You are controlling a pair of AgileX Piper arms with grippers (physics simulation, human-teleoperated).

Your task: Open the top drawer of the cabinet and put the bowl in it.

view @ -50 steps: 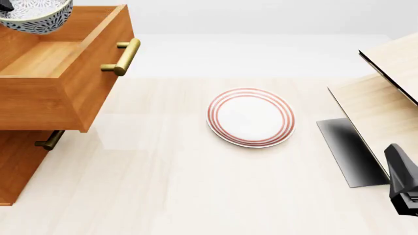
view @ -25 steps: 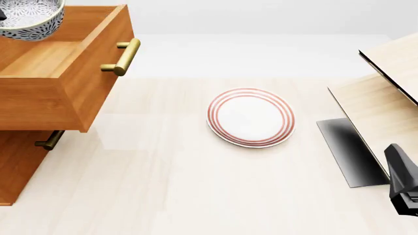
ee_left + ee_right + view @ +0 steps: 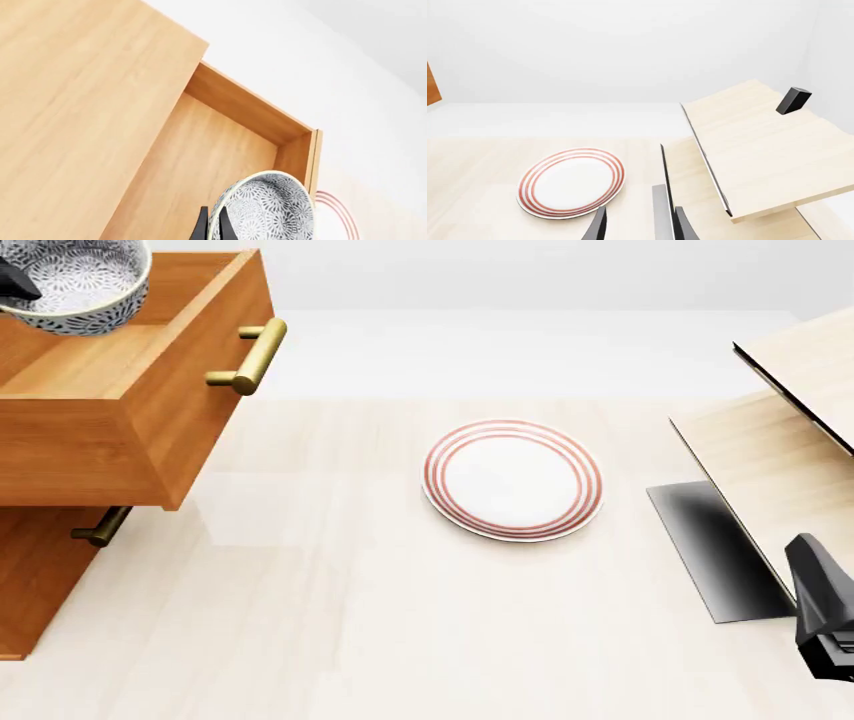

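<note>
The left tool (image 3: 212, 224) grips the bowl (image 3: 74, 282) above the open top drawer (image 3: 127, 390). The right tool (image 3: 639, 226) sits parted, holding nothing.

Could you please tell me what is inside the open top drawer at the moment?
The top drawer shows only bare wooden floor. The bowl hangs over its back part, pinched at the rim by the left gripper. The floor under the bowl is hidden.

Simulated tabletop test scene, not a furnished room: blank white walls, a pale wood table (image 3: 400, 620), an orange-brown cabinet (image 3: 40, 570), a red-ringed plate (image 3: 513, 480) and a pale wood structure (image 3: 760, 150), all flatly rendered.
</note>
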